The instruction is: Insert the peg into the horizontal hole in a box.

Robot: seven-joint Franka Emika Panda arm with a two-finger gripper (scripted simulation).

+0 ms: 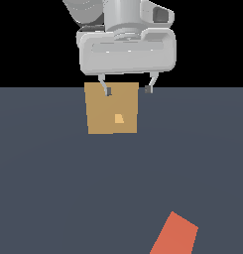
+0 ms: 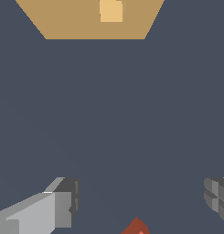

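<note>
While the peg (image 1: 176, 234) lies flat on the floor at about five o'clock in the exterior view, well apart from everything else, nothing of the task looks done yet. Only its orange-red end shows there, a slanted flat-sided bar cut off by the frame's lower edge; the white half is out of sight. In the wrist view just a small red corner of it (image 2: 136, 226) peeks in.

The box (image 1: 112, 108) stands near twelve o'clock from the peg, upright on the floor, a plain tan block with a matte, even face. The hole (image 1: 119, 118) sits close to the middle of that face, a small squarish patch of lighter yellow-orange. It is empty.

The gripper (image 1: 128, 91) hangs in front of the box's upper edge in the exterior view, its two thin dark-tipped fingers (image 1: 107, 91) spread wide with nothing between them. The wrist view confirms the gap: one grey blocky finger at each side, bare floor between. The hand above is smooth, rounded, pale grey.

As I judge it, the whole job remains: reach the peg, grasp it, lift it level, line it up with the hole and push it in. The floor (image 1: 43, 173) is a flat, featureless slate blue.
</note>
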